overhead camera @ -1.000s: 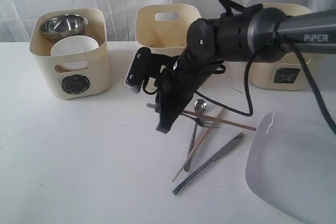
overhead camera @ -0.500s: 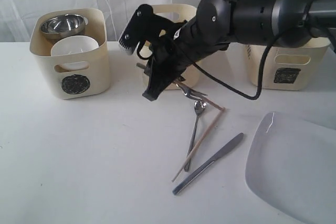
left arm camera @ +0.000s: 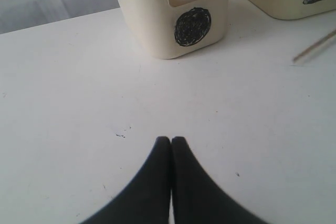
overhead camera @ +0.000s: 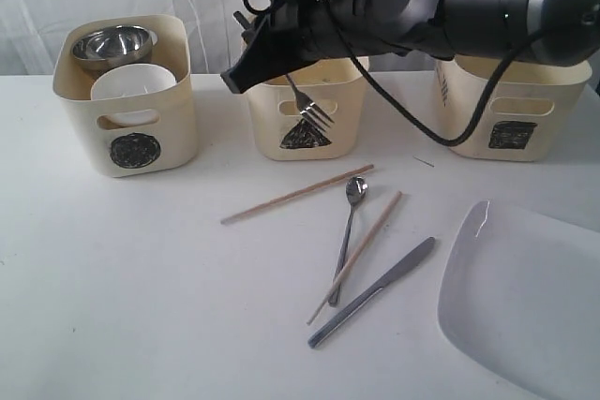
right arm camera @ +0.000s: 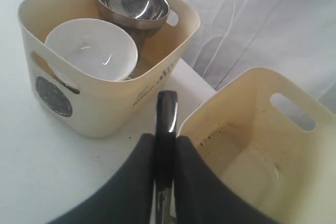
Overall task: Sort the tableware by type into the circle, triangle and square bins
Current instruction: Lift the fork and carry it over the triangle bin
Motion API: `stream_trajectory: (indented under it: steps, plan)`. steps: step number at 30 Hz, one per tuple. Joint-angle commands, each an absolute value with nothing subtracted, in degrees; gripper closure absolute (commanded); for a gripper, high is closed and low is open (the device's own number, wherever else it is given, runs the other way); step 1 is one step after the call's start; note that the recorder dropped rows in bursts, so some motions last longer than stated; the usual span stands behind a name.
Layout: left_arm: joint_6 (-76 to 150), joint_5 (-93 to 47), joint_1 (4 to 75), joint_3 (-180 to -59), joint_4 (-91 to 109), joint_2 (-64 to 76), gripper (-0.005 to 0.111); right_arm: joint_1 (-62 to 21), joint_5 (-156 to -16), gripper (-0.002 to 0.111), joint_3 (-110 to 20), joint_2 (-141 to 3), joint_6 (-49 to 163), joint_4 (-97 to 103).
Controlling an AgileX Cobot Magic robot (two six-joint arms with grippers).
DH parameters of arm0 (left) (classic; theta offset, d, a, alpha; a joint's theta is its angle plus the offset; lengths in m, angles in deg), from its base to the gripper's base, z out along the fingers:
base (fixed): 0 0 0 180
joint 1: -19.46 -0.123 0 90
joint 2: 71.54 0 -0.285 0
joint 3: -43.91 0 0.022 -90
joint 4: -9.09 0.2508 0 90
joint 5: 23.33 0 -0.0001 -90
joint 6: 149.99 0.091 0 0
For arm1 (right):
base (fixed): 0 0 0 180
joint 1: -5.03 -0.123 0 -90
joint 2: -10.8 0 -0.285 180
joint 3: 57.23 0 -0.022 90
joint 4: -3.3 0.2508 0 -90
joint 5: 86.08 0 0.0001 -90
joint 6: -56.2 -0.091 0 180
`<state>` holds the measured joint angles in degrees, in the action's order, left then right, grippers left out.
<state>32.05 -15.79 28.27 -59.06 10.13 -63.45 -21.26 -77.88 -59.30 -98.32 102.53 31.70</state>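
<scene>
Your right gripper [right arm camera: 165, 142] is closed tight on the handle of the fork [overhead camera: 314, 111], with nothing else in its grasp. The fork is up in the air, tines pointing down and slightly right, at the left front corner of the triangle bin [overhead camera: 349, 128]. From the wrist view the handle sits right at that bin's rim, on the side facing the circle bin [overhead camera: 84, 138]. The tines hang not over the opening but just outside it. The triangle bin's inside looks bare where it shows.

Your left gripper [left arm camera: 171, 141] has its fingers pressed together and holds nothing. It hovers over the bare table [overhead camera: 141, 278], well short of the circle bin.

In the circle bin you have the steel bowl [overhead camera: 114, 44] at the far side and the white bowl [overhead camera: 131, 81] nearer.

On the table in front of the triangle bin lie two chopsticks [overhead camera: 295, 194], the spoon [overhead camera: 347, 231] and the knife [overhead camera: 375, 292]. The right chopstick crosses the spoon's handle. The plate [overhead camera: 525, 297] lies at the near right, and the square bin [overhead camera: 469, 128] is on the far right.
</scene>
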Motion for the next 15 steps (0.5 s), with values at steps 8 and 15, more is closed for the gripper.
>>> stream_trajectory:
  steps: [8,15]
  plan:
    - [32.0,-15.6,28.2,-58.9,10.0,-63.8,0.107,-21.3,-94.9,0.108,-59.3,-98.5,95.5,31.8]
    - [32.0,-15.6,28.2,-58.9,10.0,-63.8,0.107,-20.8,-97.9,0.108,-59.3,-101.1,92.8,31.8]
